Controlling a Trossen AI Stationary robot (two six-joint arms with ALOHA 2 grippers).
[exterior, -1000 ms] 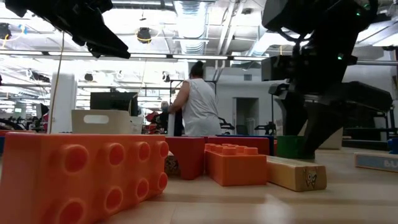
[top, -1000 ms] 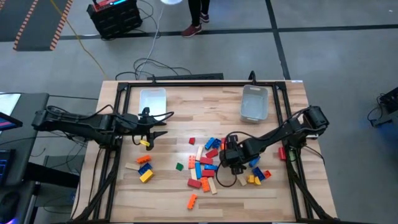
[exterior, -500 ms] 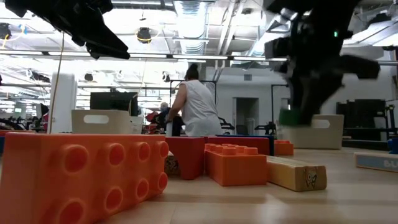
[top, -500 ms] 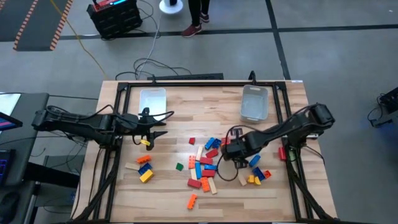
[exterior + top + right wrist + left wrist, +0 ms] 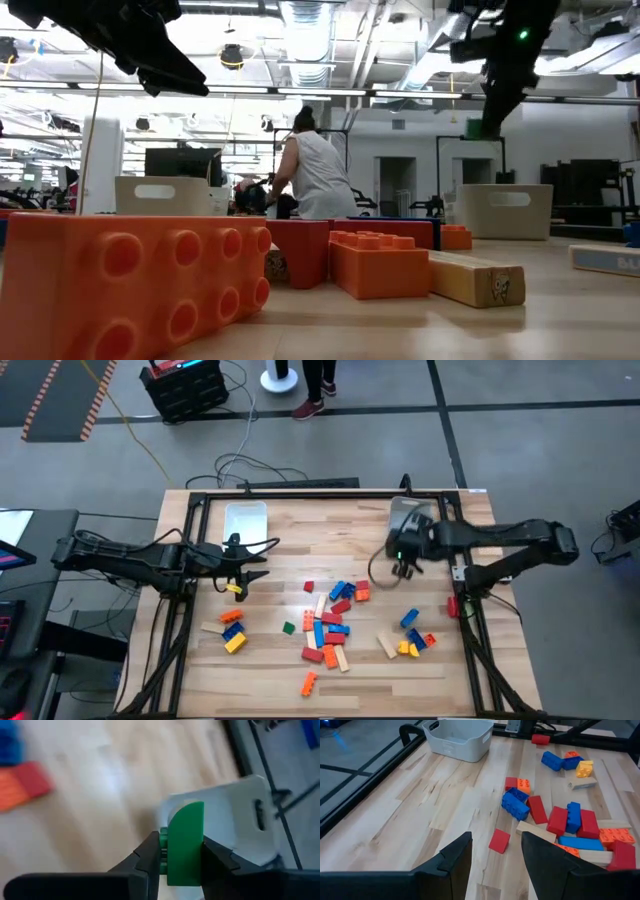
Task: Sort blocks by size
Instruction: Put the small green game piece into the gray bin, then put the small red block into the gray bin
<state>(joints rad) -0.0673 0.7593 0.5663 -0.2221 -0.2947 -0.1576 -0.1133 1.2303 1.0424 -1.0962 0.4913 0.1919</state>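
While the right gripper (image 5: 181,851) hangs above the table close to the right-hand clear rectangular plastic bin (image 5: 409,512), its two dark fingers are pinched on a small green plastic brick (image 5: 184,842). In the right wrist view the brick stands on end between the fingers, its long axis running out past the fingertips toward the bin, its far end rounded, with its studs facing one finger. In the low view the same green brick (image 5: 479,128) shows high in the air under the arm, well clear of the tabletop.

Over on the other side, the left gripper (image 5: 243,578) hovers near the left-hand clear plastic bin (image 5: 245,518), its fingers spread apart with nothing between them; a small red cube-like brick (image 5: 499,840) lies on the wood beyond the gap.

Most of the loose blocks (image 5: 331,622) sit in a scattered cluster at the middle of the wooden table (image 5: 290,540), red, blue, orange and tan pieces pointing every which way. A smaller group of yellow, blue and orange bricks (image 5: 415,640) lies to the right of it, and a few orange and yellow bricks (image 5: 232,630) lie to the left.
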